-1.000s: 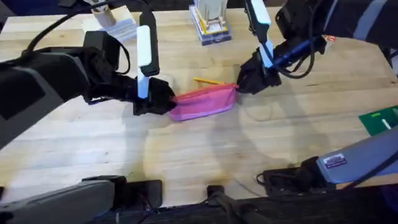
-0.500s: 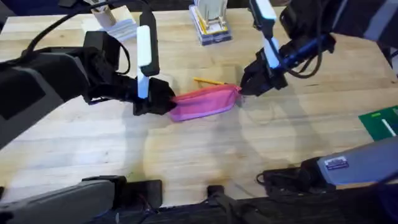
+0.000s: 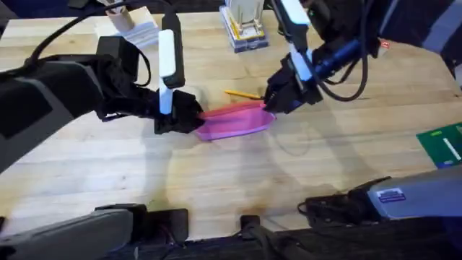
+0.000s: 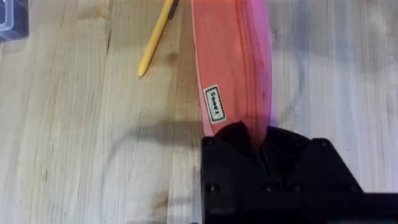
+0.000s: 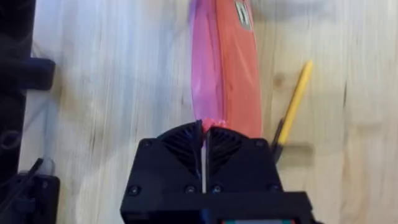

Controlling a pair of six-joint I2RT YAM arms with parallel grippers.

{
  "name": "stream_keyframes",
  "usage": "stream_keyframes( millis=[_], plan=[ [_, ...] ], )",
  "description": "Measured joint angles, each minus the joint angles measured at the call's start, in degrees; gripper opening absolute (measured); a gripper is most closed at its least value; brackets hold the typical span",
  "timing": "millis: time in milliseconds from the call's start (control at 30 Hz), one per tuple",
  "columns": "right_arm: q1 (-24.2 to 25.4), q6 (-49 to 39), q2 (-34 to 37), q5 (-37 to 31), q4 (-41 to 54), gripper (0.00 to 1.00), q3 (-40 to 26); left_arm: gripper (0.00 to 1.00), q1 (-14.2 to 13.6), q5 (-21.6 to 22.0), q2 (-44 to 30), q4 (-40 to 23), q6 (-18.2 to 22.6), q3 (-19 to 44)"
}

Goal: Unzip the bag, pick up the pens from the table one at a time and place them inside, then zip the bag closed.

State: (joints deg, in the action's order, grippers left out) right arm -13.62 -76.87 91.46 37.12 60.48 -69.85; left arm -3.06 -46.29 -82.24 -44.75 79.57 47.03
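Observation:
The pink bag [image 3: 234, 121] is held up off the table, mid-table, stretched between both arms. My left gripper [image 3: 189, 115] is shut on the bag's left end; in the left wrist view the pink fabric [image 4: 230, 62] runs straight into the closed left gripper [image 4: 255, 138]. My right gripper [image 3: 273, 103] is shut at the bag's right end, and in the right wrist view it [image 5: 204, 126] pinches the tip of the bag [image 5: 224, 68]. A yellow pen [image 3: 242, 94] lies on the table [image 3: 216, 180] just behind the bag, apart from both grippers. It also shows in the wrist views [image 4: 155, 37] [image 5: 293, 102].
A clear box of stationery [image 3: 245, 29] stands at the back centre and a white object [image 3: 133, 29] at the back left. A green item [image 3: 442, 141] lies at the right edge. Bare wood spreads in front of the bag.
My right gripper pulled slightly right, then moved left and a little toward the bag's upper edge. The bag's right end shifted with it. The left gripper held still.

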Motion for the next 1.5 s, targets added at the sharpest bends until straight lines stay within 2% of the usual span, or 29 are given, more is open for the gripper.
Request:
stream_keyframes(
  millis=[200, 700, 900, 1067, 1100, 1167, 1233, 1333, 1367, 1500],
  plan=[
    [-6.2, 3.4, 0.0, 0.0, -6.1, 0.032, -2.6, 0.042, 0.1, 0.0, 0.0, 0.5, 0.0, 0.0],
    [-21.6, 15.6, 0.2, -1.6, -21.9, 0.031, -2.6, 0.042, 0.5, 0.0, 0.0, 0.6, 0.0, 0.0],
    [-24.8, 18.5, 0.2, 2.8, -24.0, 0.030, -3.1, 0.042, 0.5, 0.0, 0.0, 0.9, 0.0, 0.0],
    [-24.1, 20.1, 0.2, 3.9, -23.5, 0.038, -3.1, 0.042, 0.5, 0.0, 0.0, 0.9, 0.0, 0.0],
    [-23.9, 20.5, 0.2, 3.9, -23.2, 0.120, -3.1, 0.042, 0.5, 0.0, 0.0, 0.9, 0.0, 0.0],
    [-23.2, 20.8, 0.2, 3.7, -22.8, 0.379, -3.1, 0.042, 0.5, 0.0, 0.0, 0.9, 0.0, 0.0],
    [-22.6, 20.9, 0.0, 3.3, -22.3, 0.548, -3.1, 0.042, 0.5, 0.0, 0.0, 0.9, 0.0, 0.0],
    [-21.6, 21.1, -1.2, 2.4, -21.4, 0.934, -3.1, 0.042, 0.5, 0.0, 0.0, 0.9, 0.0, 0.0],
    [-21.3, 21.2, -1.8, 1.9, -21.2, 0.979, -3.1, 0.042, 0.5, 0.0, 0.0, 0.9, 0.0, 0.0],
    [-20.6, 21.2, -5.1, -1.0, -18.2, 0.995, -3.1, 0.042, 0.5, 0.0, 0.0, 0.9, 0.0, 0.0]
  ],
)
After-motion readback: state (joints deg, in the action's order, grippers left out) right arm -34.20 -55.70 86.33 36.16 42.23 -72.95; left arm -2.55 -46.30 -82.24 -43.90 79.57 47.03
